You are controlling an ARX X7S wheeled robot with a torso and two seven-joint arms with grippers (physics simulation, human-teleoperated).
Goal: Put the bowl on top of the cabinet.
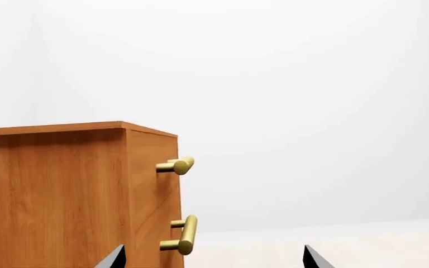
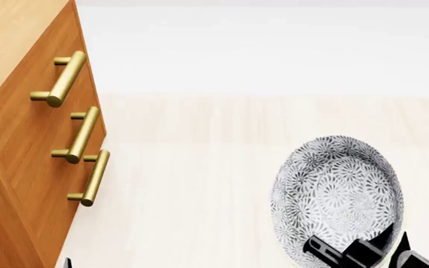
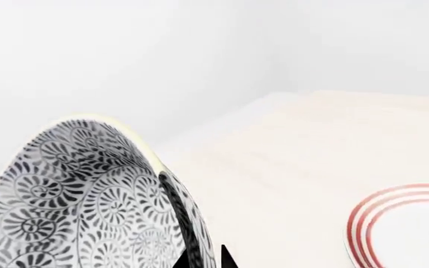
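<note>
1. Step in hand: the carry. The right gripper (image 2: 360,251) is gripping the bowl (image 2: 337,195) at its near rim, one finger inside and one outside, clamped on the wall. The bowl is tilting steeply, mouth toward the head camera, apparently off the table (image 2: 199,184).
2. Location: the bowl is sitting well to the right of the cabinet (image 2: 20,145), and is not yet over its top.
3. Next move, as I judge it: raising the bowl above the top edge, travelling left, levelling it, then setting down (the tilt is the main risk of a slip).
4. The left gripper (image 1: 213,258) is standing with its fingertips wide apart, holding nothing, beside the cabinet corner.
5. View differences: the right wrist view alone is showing a plate (image 3: 408,229) on the table; the left wrist view alone is showing the cabinet's top edge from the side and only a sliver of the bowl; the head view alone is showing all three handles (image 2: 62,81).
</note>
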